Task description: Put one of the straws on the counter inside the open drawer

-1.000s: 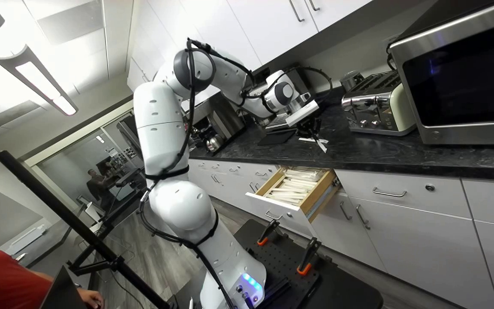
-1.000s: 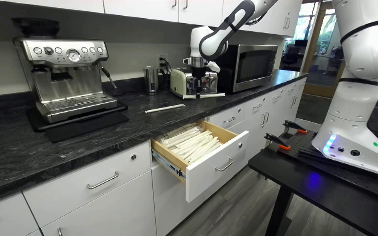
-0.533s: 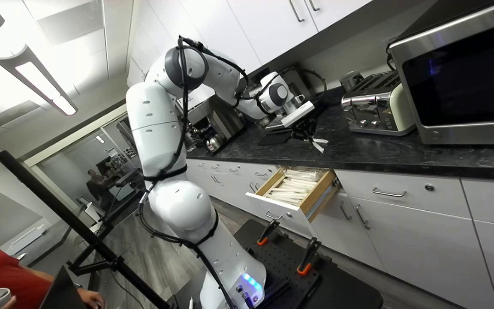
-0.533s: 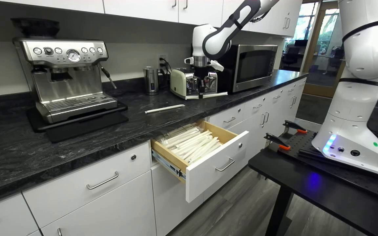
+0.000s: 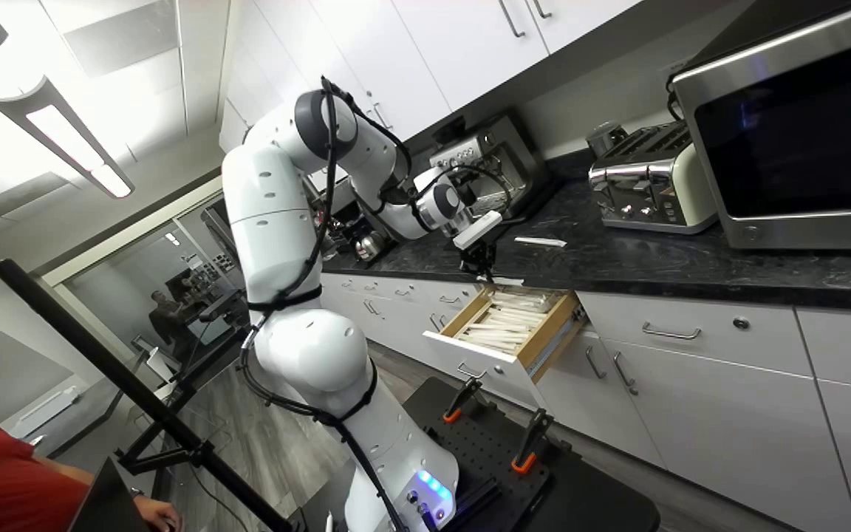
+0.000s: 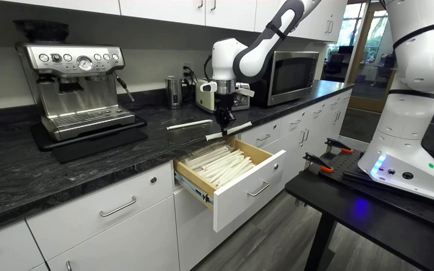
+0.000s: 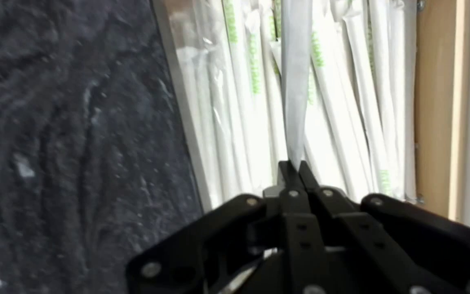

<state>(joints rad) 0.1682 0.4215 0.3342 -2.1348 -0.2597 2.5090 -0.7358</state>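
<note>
My gripper [image 6: 224,131] is shut on a white paper-wrapped straw [image 6: 236,129]. It holds the straw crosswise near the back of the open drawer [image 6: 249,195], by the counter [image 6: 156,145] edge. In an exterior view, the gripper [image 5: 486,279] and held straw [image 5: 512,281] appear at the drawer's back end. In the wrist view, the fingertips [image 7: 297,166] pinch the straw [image 7: 296,73], which overlies several wrapped straws [image 7: 341,110] inside the drawer. The straw's height above them is unclear. Another straw [image 6: 189,124] lies on the counter, also visible in an exterior view [image 5: 540,241].
A toaster [image 6: 205,98] and a microwave [image 6: 294,77] stand on the counter behind the gripper. An espresso machine [image 6: 83,90] and a metal jug [image 6: 173,92] stand farther along. Upper cabinets [image 6: 164,11] hang above. Black clamps [image 6: 318,162] sit on the robot's table.
My gripper has carried the straw from over the counter near the toaster forward and down to the back of the drawer. The other straw and drawer have not moved.
</note>
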